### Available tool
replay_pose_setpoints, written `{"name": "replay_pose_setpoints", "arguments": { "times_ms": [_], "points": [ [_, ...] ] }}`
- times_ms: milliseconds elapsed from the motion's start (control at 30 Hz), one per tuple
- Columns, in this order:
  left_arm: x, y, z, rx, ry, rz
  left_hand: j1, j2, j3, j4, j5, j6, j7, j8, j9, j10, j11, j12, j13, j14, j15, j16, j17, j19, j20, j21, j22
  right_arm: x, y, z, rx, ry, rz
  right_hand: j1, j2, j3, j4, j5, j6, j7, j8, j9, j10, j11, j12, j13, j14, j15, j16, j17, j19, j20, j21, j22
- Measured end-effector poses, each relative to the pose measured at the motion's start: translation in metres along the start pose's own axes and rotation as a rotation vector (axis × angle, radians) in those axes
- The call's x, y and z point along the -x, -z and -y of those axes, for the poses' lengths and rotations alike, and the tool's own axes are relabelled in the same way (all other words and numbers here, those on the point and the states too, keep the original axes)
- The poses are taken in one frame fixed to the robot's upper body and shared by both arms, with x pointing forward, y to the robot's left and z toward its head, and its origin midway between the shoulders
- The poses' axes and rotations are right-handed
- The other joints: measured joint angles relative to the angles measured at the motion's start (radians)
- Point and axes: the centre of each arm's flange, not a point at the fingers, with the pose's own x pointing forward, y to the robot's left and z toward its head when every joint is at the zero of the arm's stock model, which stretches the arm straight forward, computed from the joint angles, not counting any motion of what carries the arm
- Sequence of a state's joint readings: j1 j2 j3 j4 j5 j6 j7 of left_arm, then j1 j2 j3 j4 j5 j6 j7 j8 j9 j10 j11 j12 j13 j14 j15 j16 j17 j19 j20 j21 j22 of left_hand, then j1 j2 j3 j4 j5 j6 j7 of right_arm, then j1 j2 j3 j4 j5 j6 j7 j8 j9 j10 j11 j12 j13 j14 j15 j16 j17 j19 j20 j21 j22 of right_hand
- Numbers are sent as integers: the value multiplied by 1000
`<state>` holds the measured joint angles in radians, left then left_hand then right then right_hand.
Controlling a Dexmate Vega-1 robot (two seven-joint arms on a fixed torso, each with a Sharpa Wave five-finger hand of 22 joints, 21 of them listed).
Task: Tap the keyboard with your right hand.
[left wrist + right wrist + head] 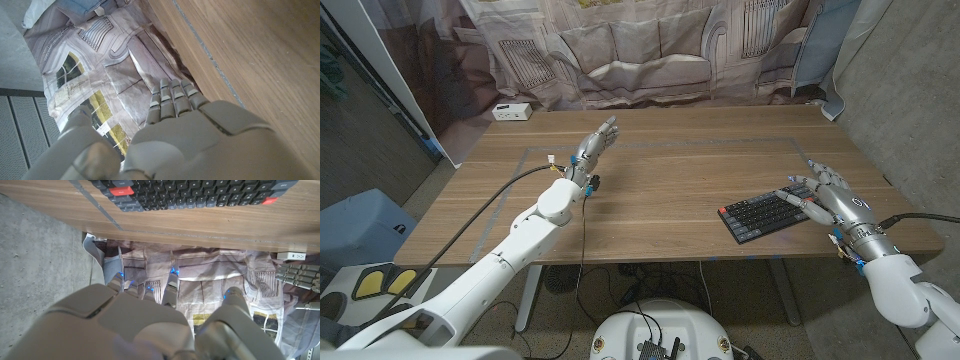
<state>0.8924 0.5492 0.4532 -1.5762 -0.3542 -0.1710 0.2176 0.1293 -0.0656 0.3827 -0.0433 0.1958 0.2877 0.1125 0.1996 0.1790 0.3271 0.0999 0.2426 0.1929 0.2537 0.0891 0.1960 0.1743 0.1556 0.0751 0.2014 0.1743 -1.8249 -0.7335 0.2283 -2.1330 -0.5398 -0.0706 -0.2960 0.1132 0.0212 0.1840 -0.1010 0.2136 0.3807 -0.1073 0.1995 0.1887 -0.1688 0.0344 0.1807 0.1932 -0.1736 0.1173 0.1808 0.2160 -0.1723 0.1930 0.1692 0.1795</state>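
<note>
The dark keyboard (763, 214) lies near the table's front edge on the right; its grey keys and red keys (200, 192) show in the right wrist view. My right hand (827, 196) is at the keyboard's right end, fingers spread, thumb reaching over the last keys, holding nothing. Whether a fingertip touches a key I cannot tell. The back of the right hand (125, 325) shows close up. My left hand (595, 143) is raised over the table's middle left, fingers straight and close together, empty. The left hand (185, 130) points toward the table's far edge.
A white socket box (510, 111) sits at the far left corner of the wooden table (670, 180). A printed curtain (640, 50) hangs behind the table. A black cable (500, 190) runs along my left arm. Taped lines mark a rectangle on the tabletop.
</note>
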Motion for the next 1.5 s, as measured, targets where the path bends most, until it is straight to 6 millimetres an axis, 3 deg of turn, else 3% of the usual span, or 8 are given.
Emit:
{"name": "replay_pose_setpoints", "arguments": {
  "times_ms": [867, 1500],
  "points": [
    [-2, 1, 1, -7, -7, -1, 0, 0, 3, -3, 0, 0, 0, 1, 0, 0, 0, -7, 0, 0, 0, -4, 0, 0, 0, 0, 0, -12, 0, -5, 89, -95, -44, -28, 9, -11, 11, -8, -18, 11, -11, 0, -1, 1, 0, 0, 0, -10, 0, 6, 4, -32, 5, 0],
    [0, 0, -1, -6, -12, 4, 0, 0, -2, -7, 0, 11, 0, 1, 0, 0, 0, -7, 0, 0, 0, -4, 0, 0, 0, 0, 0, -19, 0, -15, 143, -131, -66, -37, 19, -7, 14, -8, 13, 6, -3, 0, -1, 1, 5, 5, 6, -16, 5, 10, 1, -36, 13, 0]
  ]
}}
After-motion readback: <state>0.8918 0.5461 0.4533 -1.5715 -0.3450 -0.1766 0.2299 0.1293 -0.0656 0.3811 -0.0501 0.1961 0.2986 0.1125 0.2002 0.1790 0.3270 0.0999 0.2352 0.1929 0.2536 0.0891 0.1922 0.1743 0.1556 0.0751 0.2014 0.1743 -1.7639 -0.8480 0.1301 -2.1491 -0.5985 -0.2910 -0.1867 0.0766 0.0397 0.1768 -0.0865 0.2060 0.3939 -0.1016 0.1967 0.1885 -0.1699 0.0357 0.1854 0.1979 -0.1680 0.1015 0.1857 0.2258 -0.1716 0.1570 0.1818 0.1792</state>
